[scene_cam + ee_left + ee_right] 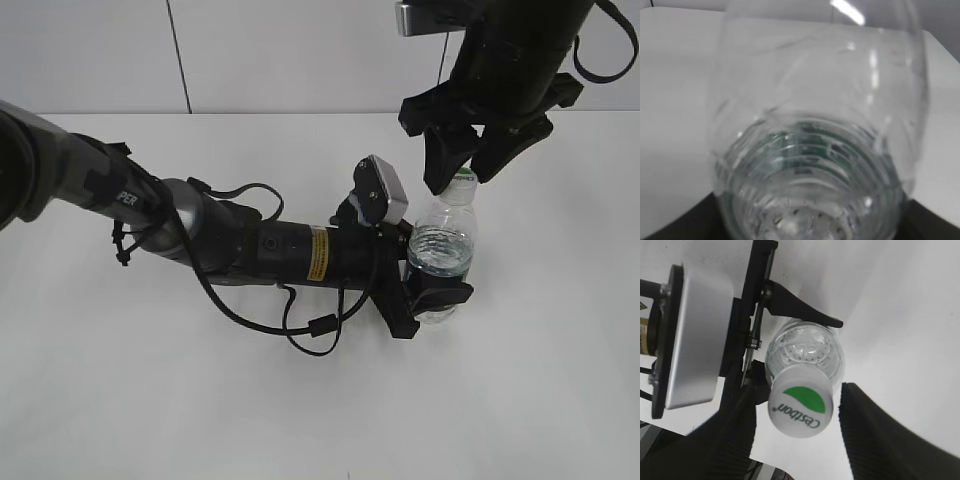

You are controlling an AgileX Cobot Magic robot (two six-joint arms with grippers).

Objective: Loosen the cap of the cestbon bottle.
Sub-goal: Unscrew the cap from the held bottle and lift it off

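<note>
White-and-green cap (801,407) sits right between the right gripper (797,432) jaws, which are spread wide and holding nothing, so we'd close squarely on its rim before twisting. Below that, the cestbon bottle (441,245), clear and ribbed with water inside, stands upright on the white table (560,380), clamped around its middle by the left gripper (438,290).

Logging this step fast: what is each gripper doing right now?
Left gripper: shut on the cestbon bottle, gripping its body.
Right gripper: open, fingers either side of the cap, not touching it.
</note>
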